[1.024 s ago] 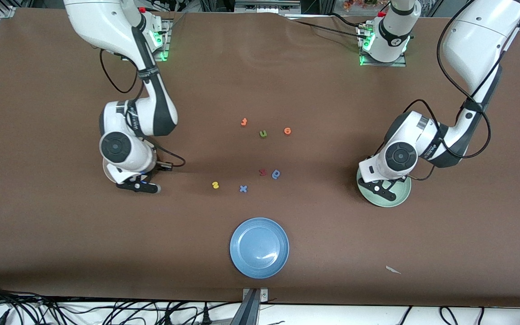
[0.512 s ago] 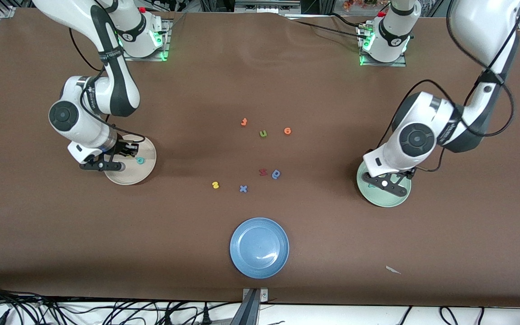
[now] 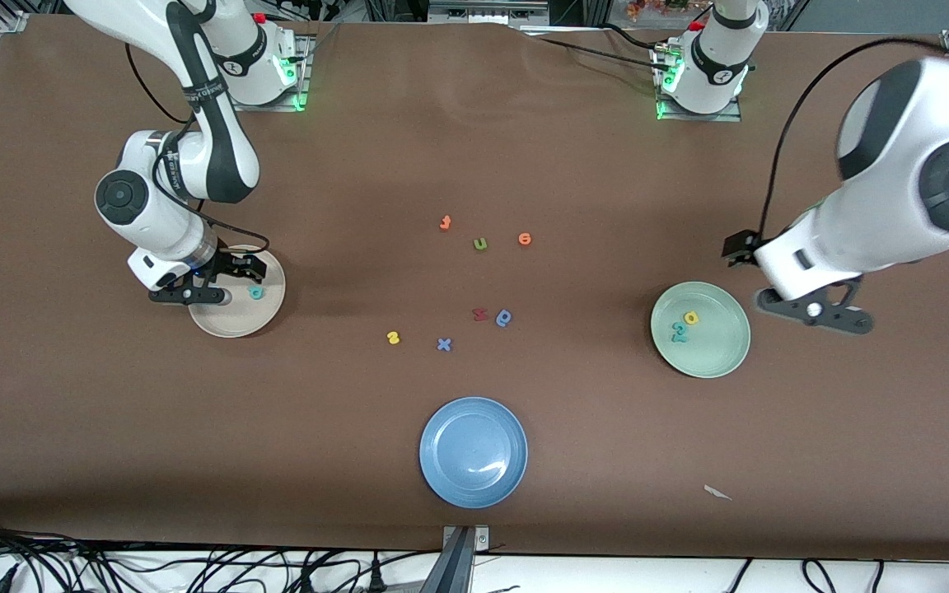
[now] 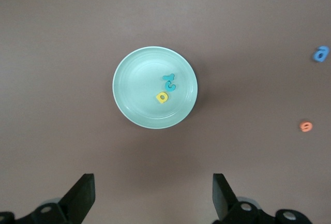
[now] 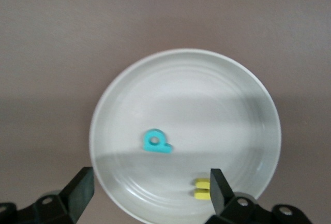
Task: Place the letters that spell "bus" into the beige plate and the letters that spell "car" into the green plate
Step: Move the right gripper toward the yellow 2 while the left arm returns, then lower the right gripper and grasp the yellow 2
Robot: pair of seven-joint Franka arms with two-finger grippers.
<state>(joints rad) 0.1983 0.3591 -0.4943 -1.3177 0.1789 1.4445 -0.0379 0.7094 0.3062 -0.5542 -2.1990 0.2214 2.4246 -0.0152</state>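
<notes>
I see left gripper (image 3: 812, 311) high over table beside green plate (image 3: 717, 361), jaws spread wide, nothing held. Green plate near left arm's end of table; inside, teal "c" (image 3: 678, 331), teal "r" (image 4: 169, 77), yellow "a" (image 3: 691, 317) cluster in short row off centre. Right gripper (image 3: 189, 293) over rim of beige plate (image 3: 231, 325), jaws released, empty. Teal "b" (image 3: 256, 291) lies flat in plate; yellow "u" (image 5: 202, 189) midway between centre and rim, partly hidden by finger (image 5: 220, 188). Yellow "s" (image 3: 393, 337) on bare table, mid-table. Letter headings too small to call.
</notes>
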